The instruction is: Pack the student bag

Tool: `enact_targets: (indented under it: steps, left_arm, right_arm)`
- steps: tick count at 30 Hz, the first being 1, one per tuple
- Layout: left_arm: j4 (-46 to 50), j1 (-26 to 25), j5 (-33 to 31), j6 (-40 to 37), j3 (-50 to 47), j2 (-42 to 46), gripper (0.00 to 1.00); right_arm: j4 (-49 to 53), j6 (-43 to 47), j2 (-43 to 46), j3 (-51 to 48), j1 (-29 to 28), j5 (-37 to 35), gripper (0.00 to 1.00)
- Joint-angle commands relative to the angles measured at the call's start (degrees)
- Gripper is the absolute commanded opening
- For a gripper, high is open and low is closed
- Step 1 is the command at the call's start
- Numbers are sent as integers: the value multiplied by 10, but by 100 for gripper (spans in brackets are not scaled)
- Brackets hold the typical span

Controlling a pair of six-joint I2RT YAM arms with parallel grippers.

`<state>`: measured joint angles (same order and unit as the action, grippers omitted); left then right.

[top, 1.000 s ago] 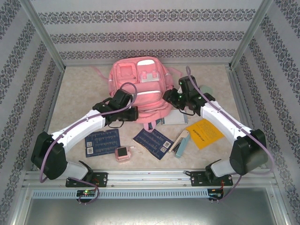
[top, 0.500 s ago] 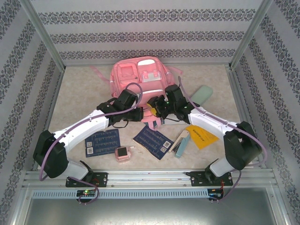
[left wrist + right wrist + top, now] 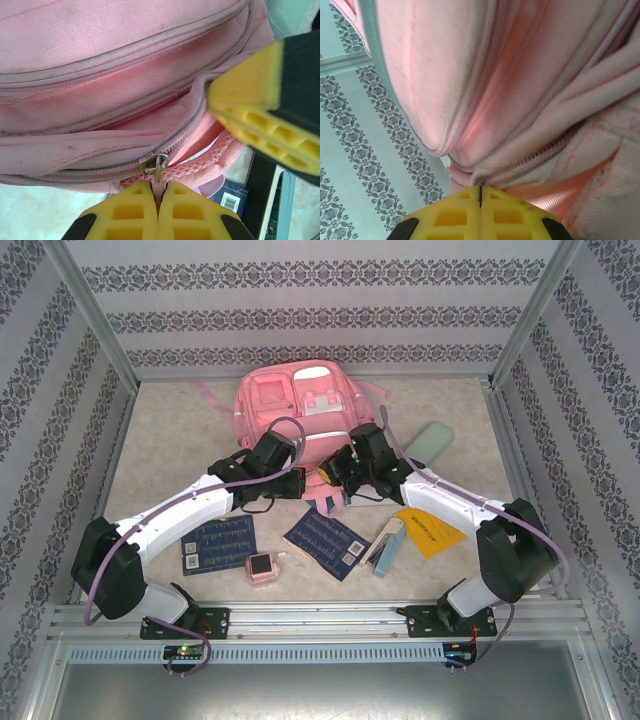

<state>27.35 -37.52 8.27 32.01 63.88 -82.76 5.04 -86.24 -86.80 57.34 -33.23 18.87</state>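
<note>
The student bag [image 3: 300, 420] is a big pink backpack lying flat at the back of the table, front pockets up. My left gripper [image 3: 300, 481] is at its near edge, shut on the pink pull tab [image 3: 159, 189] of a metal zipper slider [image 3: 154, 163]. The zipper beside it gapes open. My right gripper [image 3: 334, 468] sits just to the right, jaws closed with the bag's pink fabric rim [image 3: 470, 175] pinched at the tips [image 3: 480, 194]. One of its yellow fingers [image 3: 252, 110] shows in the left wrist view, next to the open zipper.
On the near table lie two dark blue cards [image 3: 218, 543] [image 3: 326, 543], a small pink square gadget [image 3: 263, 568], a grey-blue stapler [image 3: 384, 545] and a yellow booklet [image 3: 433, 527]. A pale green case [image 3: 430, 442] lies right of the bag. Patterned walls enclose three sides.
The right arm swung left from the bag's right side to its near edge, and its jaws closed there. The left gripper shifted slightly right, still holding the zipper tab.
</note>
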Motion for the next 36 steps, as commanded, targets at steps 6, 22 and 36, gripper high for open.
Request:
enact_targets:
  steps: [6,22,36]
  left_arm:
    - [-23,7,-15,-20,-11,32,0]
    - [-65,10,12,-70,-35,43,0]
    - [-100,8,-17,-84,-63,57,0]
  right_arm:
    - [65,72,52,-13,58,-50,0]
    - [162,-46,26,85,-18,-16,45]
    - [245,-129,-63,155,-59,-66,53]
